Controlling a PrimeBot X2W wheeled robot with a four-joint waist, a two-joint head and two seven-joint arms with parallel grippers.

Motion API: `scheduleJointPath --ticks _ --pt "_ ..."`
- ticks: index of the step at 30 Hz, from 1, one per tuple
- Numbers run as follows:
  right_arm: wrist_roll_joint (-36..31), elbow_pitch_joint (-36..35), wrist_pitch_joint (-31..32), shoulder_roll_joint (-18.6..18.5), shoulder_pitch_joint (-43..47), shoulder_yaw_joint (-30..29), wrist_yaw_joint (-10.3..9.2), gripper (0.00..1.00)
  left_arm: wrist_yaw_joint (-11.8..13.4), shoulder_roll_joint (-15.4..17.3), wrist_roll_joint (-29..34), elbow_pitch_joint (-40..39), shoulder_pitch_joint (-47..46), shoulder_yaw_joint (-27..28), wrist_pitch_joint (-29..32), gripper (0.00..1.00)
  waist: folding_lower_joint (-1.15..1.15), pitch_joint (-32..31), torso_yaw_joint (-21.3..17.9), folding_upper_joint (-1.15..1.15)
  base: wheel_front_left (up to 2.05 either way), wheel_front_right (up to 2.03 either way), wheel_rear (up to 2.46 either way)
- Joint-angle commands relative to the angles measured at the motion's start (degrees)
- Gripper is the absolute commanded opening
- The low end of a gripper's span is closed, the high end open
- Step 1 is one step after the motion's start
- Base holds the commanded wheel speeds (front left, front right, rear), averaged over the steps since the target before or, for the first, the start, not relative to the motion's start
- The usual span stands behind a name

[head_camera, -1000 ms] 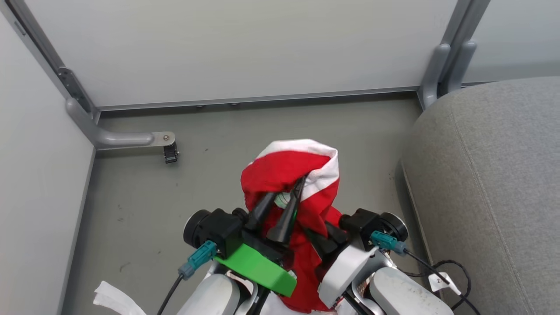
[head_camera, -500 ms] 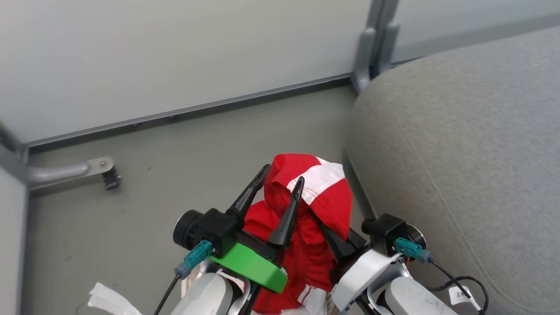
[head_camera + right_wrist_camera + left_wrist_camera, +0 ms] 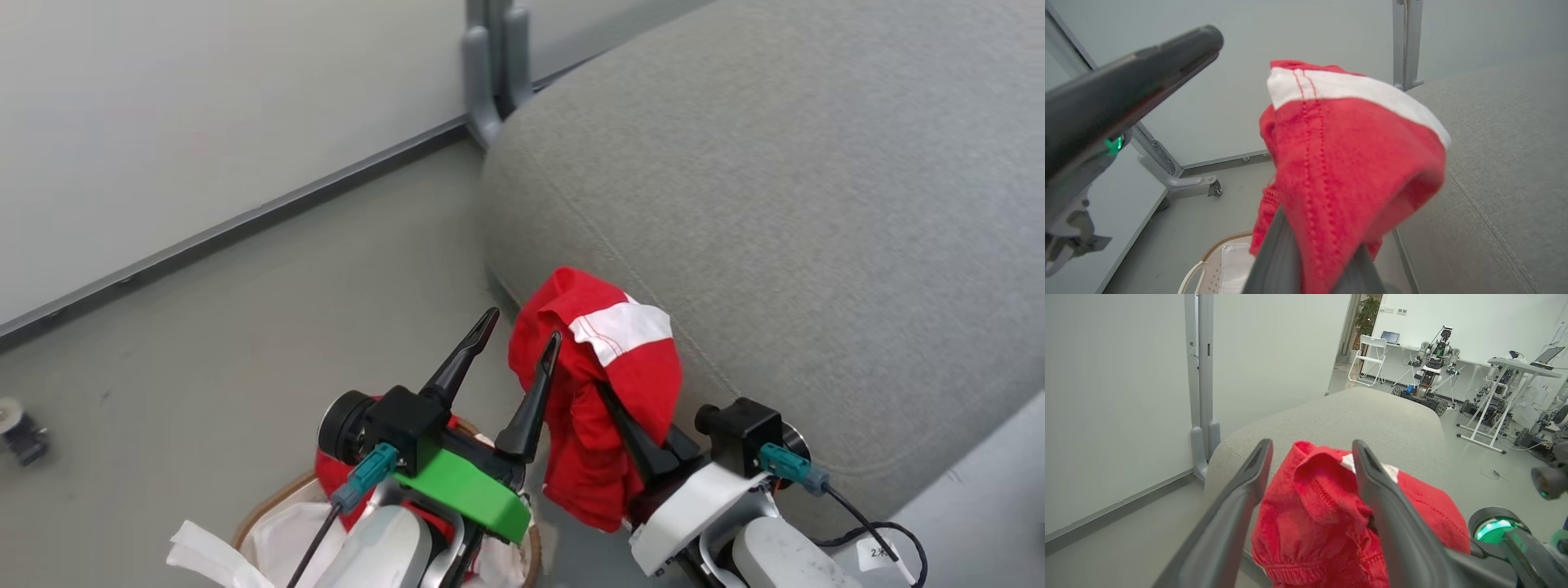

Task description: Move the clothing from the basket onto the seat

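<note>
— Basket (image 3: 273, 498) sits nearest us, low beneath our left wrist, with its white liner (image 3: 282, 535) showing. A bit of red shows there too, and we cannot tell what it belongs to.
— And our hold?
— Our right end effector (image 3: 614, 412) is clenched on the clothing (image 3: 608, 359). Our left end effector (image 3: 525, 323) is spread wide and grasps nothing, its inner finger just beside the cloth on the left.
— So where is the clothing?
— In the air, clear of the basket, bunched over the right fingertips. Its long axis runs up and down. The crown stands above the tips with its white panel turned toward the seat (image 3: 775, 204), and the loose red tail droops below them toward the wrist.
— Which way to the seat?
— Ahead and to the right of the right end effector, its rounded edge just beyond the bundle. The right arm is nearer and has the grip, so we judge the carry is its job: forward and rightward over the edge before letting go.
— Risk?
— The tail may drag on the seat's edge if we go low.
</note>
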Motion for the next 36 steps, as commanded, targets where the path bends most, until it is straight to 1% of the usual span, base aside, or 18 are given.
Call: scheduleJointPath --ticks 1,6,13,18,25,31,36 --pt "0.04 -0.39 -0.26 -0.15 0.50 -0.48 -0.04 0.00 -0.17 0.36 0.54 0.28 -0.89 0.23 -0.03 1.00 0.00 2.39 -5.04 0.00 0.00 0.00 0.00" --pt "-0.97 -1.51 -0.26 -0.68 -1.67 -2.49 -0.04 0.00 -0.17 1.14 1.19 0.68 -1.90 -0.27 -0.03 1.00 0.00 4.92 -5.73 0.00 0.00 0.00 0.00" --pt "-2.86 -2.35 -0.26 -4.35 -8.68 -6.78 -0.05 0.00 -0.17 2.70 1.90 1.39 -4.38 -1.56 -0.03 1.00 0.00 10.68 -4.01 0.00 0.00 0.00 0.00" --pt "-4.22 -2.53 -0.26 -7.98 -15.69 -10.76 -0.05 0.00 -0.17 3.73 2.48 0.98 -7.23 -2.29 -0.03 1.00 0.00 16.01 -1.76 0.00 0.00 0.00 0.00" --pt "-4.09 -2.74 -0.26 -11.86 -25.07 -15.97 -0.05 0.00 -0.17 4.85 2.90 1.23 -10.80 -2.73 -0.03 1.00 0.00 22.39 1.33 0.00 0.00 0.00 0.00" --pt "-6.36 -1.01 -0.26 -16.85 -33.88 -20.23 -0.05 0.00 -0.17 5.38 3.63 0.87 -13.76 -3.19 -0.03 1.00 0.00 27.57 3.85 0.00 0.00 0.00 0.00" --pt "-7.63 0.69 -0.26 -21.04 -41.04 -25.10 -0.05 0.00 -0.17 5.54 3.96 0.51 -15.60 -3.32 -0.03 1.00 0.00 30.96 5.83 0.00 0.00 0.00 0.00"
